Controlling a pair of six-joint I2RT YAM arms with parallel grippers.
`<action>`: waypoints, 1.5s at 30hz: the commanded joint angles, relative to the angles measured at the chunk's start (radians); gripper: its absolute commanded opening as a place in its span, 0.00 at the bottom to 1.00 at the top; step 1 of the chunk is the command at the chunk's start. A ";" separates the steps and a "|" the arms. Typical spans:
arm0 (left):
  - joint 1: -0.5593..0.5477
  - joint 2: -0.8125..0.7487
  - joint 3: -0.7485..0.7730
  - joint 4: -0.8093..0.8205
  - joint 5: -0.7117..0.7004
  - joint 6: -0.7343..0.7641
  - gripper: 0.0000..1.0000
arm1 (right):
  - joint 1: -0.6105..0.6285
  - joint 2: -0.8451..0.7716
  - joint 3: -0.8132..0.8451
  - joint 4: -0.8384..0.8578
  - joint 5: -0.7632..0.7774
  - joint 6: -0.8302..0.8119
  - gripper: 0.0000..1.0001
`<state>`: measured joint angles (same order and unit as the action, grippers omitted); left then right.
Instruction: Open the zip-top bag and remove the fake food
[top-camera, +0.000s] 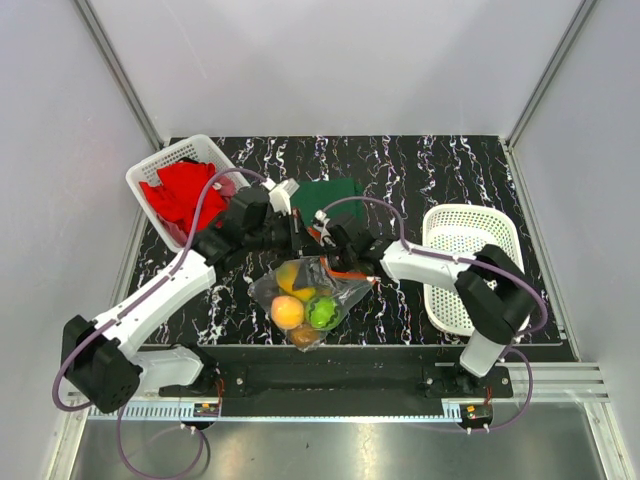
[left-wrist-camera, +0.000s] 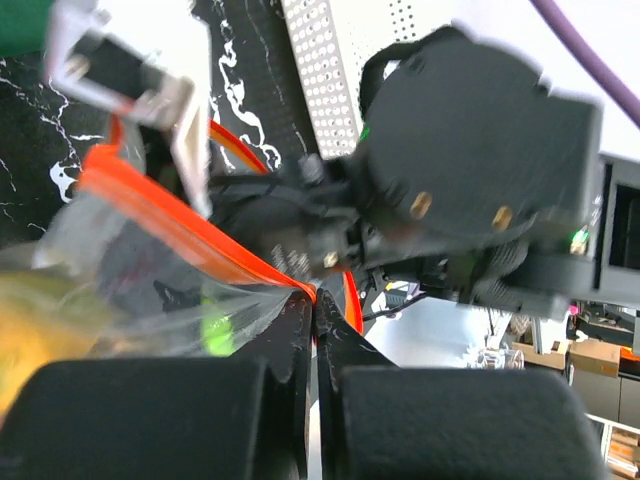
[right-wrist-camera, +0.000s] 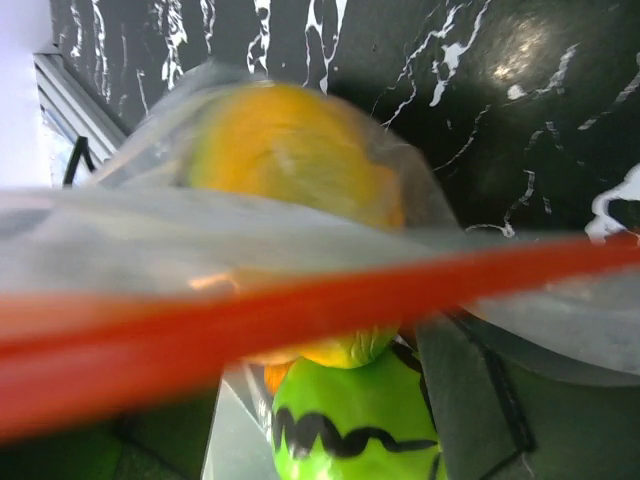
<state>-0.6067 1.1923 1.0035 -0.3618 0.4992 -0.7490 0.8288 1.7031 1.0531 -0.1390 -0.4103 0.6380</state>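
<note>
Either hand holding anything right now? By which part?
Left hand pinches the zip-top bag by its orange zip strip. Right hand is at the strip too; it is open and not gripping yet.

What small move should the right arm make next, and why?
I would probably close the right gripper on the zip strip crossing its view, then pull away from the left gripper, which pinches the strip's end. The fake food lies inside the zip-top bag.

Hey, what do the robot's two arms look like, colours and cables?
The left arm and right arm have white links, bulky black joints and black bases. A purple cable loops along each. The left pincer has black fingers.
</note>
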 joint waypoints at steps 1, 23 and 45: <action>-0.013 0.021 -0.009 0.096 0.027 0.013 0.00 | 0.033 0.052 -0.015 0.130 0.031 0.012 0.84; -0.005 -0.089 -0.072 0.024 -0.067 0.069 0.00 | 0.038 -0.049 0.007 -0.011 0.021 -0.170 0.33; 0.064 -0.140 -0.051 -0.085 -0.065 0.175 0.00 | -0.054 -0.404 0.102 -0.528 0.206 -0.198 0.09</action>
<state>-0.5682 1.0679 0.9215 -0.4507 0.4305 -0.6136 0.7994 1.3746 1.0645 -0.5308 -0.2939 0.4557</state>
